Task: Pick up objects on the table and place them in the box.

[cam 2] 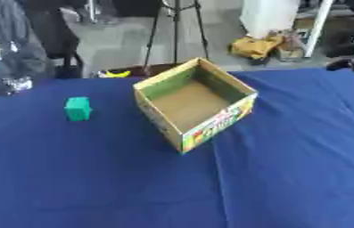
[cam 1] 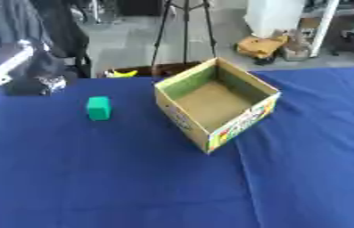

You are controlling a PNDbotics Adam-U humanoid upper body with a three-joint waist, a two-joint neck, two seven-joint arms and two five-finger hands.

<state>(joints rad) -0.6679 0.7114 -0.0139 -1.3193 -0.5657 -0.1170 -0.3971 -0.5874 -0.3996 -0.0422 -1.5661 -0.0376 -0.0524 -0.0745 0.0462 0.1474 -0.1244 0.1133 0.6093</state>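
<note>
One block: green block (cam 1: 98,108) on blue-clothed surface (cam 1: 94,178), left of box, well apart.
Box: open cardboard box (cam 1: 215,102), mid-surface, nothing seen inside.
Robot hand: both partly in shot, open/closed can't tell.
Print: colourful on box front, unreadable.
Far edge: yellow thing (cam 1: 126,73), part hidden.

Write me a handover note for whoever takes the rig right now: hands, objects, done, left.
Hands: the left hand shows in both eye views, the right hand only in the right eye view.
Objects: green block sits on the blue tablecloth, left of the box and apart from it. Cardboard box stands open near the table's middle; what shows of its floor is bare.
Done: nothing visibly boxed yet.
Left: pick the green block and place it in the box.
</note>
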